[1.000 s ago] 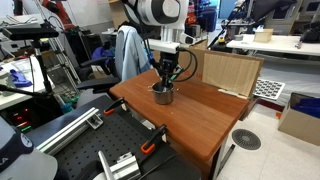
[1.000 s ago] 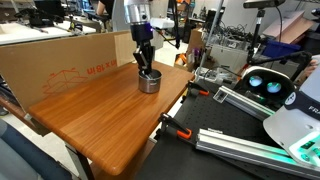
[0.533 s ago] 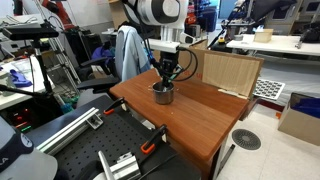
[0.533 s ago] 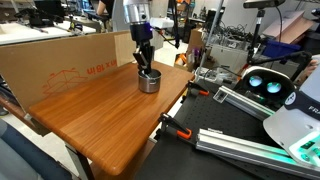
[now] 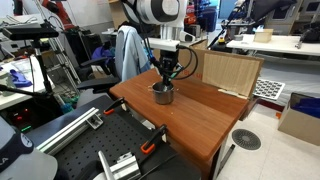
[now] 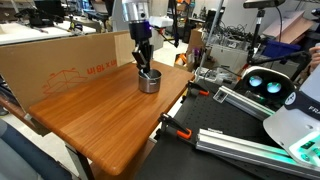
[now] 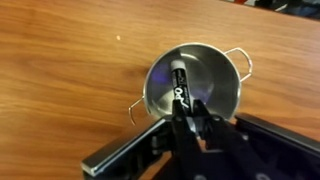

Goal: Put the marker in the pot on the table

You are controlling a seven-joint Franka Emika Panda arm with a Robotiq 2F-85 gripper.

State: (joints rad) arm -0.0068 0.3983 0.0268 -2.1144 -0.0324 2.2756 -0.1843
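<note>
The small silver pot [image 5: 162, 95] stands on the reddish-brown wooden table [image 5: 205, 122], near its far end in the second exterior view [image 6: 149, 83]. My gripper [image 5: 166, 80] hangs slightly tilted over the pot [image 6: 143, 68]. In the wrist view the pot [image 7: 216, 72] fills the middle, with wire handles on both sides. A black marker [image 7: 180, 85] with white lettering points down into the pot. My gripper [image 7: 187, 117] is shut on the marker's upper end. The marker's tip is near the pot's bottom; I cannot tell if it touches.
A large cardboard box [image 5: 226, 70] stands on the table's far side [image 6: 60, 62]. A black perforated bench [image 5: 85, 152] with orange clamps [image 6: 173, 128] borders the table. A white robot arm base [image 6: 266, 84] sits on the bench.
</note>
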